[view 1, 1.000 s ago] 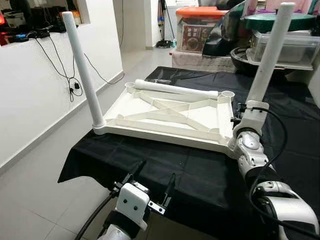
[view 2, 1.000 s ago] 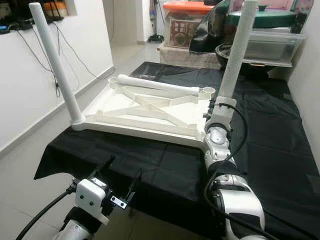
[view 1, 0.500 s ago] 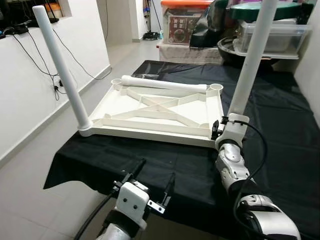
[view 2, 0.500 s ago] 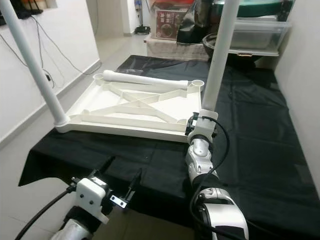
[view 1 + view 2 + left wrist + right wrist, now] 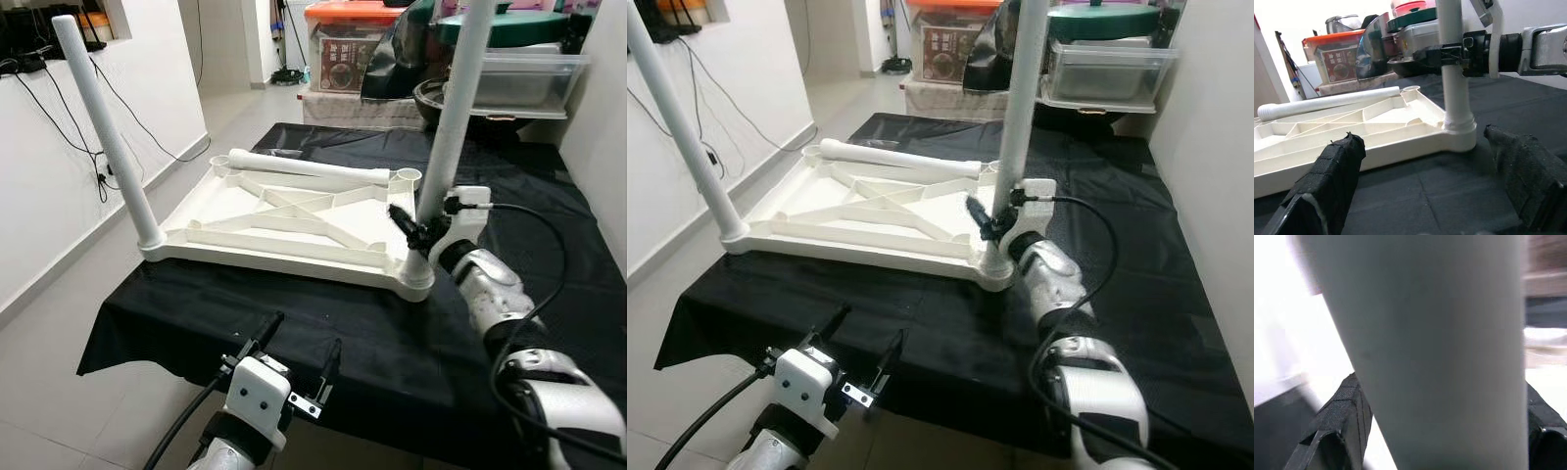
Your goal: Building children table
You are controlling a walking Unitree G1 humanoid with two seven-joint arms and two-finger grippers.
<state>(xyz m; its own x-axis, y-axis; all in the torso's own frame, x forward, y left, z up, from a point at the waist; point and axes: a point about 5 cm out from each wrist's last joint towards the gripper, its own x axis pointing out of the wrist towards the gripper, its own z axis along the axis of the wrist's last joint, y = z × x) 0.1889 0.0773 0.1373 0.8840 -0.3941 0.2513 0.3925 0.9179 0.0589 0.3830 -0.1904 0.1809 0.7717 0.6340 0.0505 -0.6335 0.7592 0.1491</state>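
The white children's table top point(image 5: 294, 220) lies upside down on a black-covered table point(image 5: 323, 313). One white leg point(image 5: 106, 137) stands in its near left corner socket. Another leg point(image 5: 453, 117) stands in the near right socket, and my right gripper point(image 5: 423, 231) is shut on it just above the socket, reaching in from the right. In the right wrist view that leg point(image 5: 1425, 333) sits between the two fingers. A third leg point(image 5: 306, 169) lies loose along the far edge. My left gripper point(image 5: 299, 357) hangs open below the table's front edge, nothing between its fingers point(image 5: 1327, 181).
Behind the table stand an orange-lidded box point(image 5: 358, 49), a clear bin point(image 5: 529, 78) and dark pots. A white wall with hanging cables point(image 5: 59, 108) runs along the left, with bare floor point(image 5: 39, 392) beside it. The black cloth's right half is free.
The camera has shifted. My right arm has swung from in front of the near right leg to its right side, still holding it near the base. The left gripper has stayed put.
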